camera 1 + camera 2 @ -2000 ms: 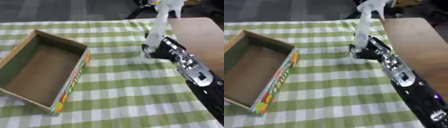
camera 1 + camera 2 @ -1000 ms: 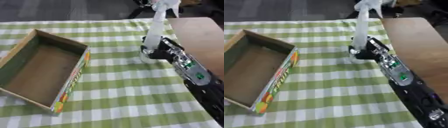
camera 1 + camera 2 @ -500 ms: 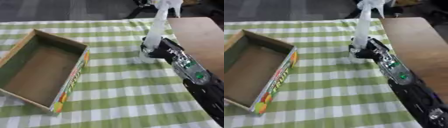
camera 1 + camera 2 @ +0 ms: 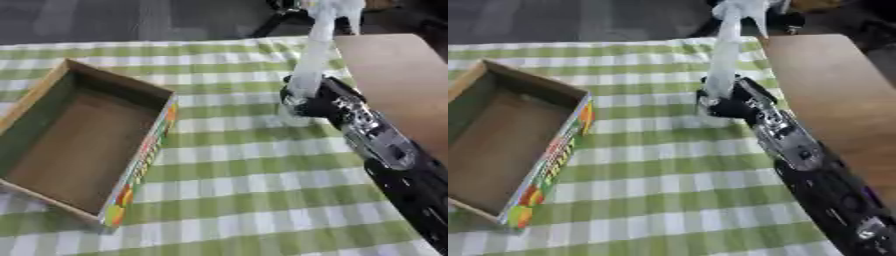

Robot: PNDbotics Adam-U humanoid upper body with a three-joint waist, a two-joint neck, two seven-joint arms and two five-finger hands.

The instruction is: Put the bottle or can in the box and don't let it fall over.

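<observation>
Reaching in from the lower right of the frame, the right hand sits just right of centre with its fingers curled round the lower part of a tall, pale bottle. That bottle stands upright on the green-and-white checked tablecloth, its base showing just below the hand and its top reaching the upper edge of the frame. An open cardboard box lies at the left of the frame, well apart from the bottle, with its brown floor bare and a bright printed strip along the side nearest the centre. One bare brown tabletop shows at the upper right of the frame, beside the cloth's edge. Dark arm casing with silver joints runs from the hand down to the lower right corner. No left hand shows in either view.
</observation>
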